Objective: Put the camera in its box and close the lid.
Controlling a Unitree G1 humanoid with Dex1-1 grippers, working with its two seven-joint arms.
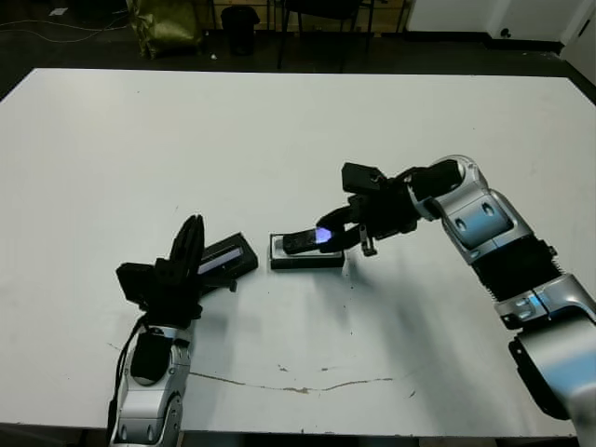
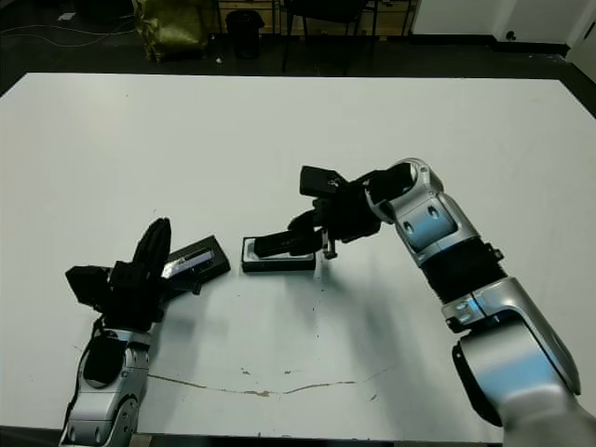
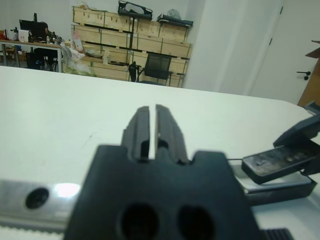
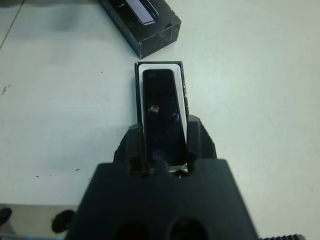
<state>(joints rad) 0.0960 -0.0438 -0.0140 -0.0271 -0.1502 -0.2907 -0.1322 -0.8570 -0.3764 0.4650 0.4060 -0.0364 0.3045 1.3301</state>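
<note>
My right gripper [image 1: 331,235] is shut on one end of the camera [image 1: 304,241], a slim matte-black bar. It holds the bar tilted just over the box [image 1: 307,262], a small black tray with a white lining [image 4: 160,67]. In the right wrist view the camera [image 4: 161,107] lies lengthwise over the box, between the fingers [image 4: 134,142]. The lid [image 1: 226,258], flat and black with a glossy strip, lies on the table left of the box. My left gripper [image 1: 193,226] is shut on nothing and stands right beside the lid's left end.
The white table [image 1: 298,140] stretches wide behind the box. A thin brown crack [image 1: 298,386] marks it near the front edge. Beyond the far edge are a dark floor and chair legs [image 1: 321,28]. Wooden crates [image 3: 125,37] line the room's wall.
</note>
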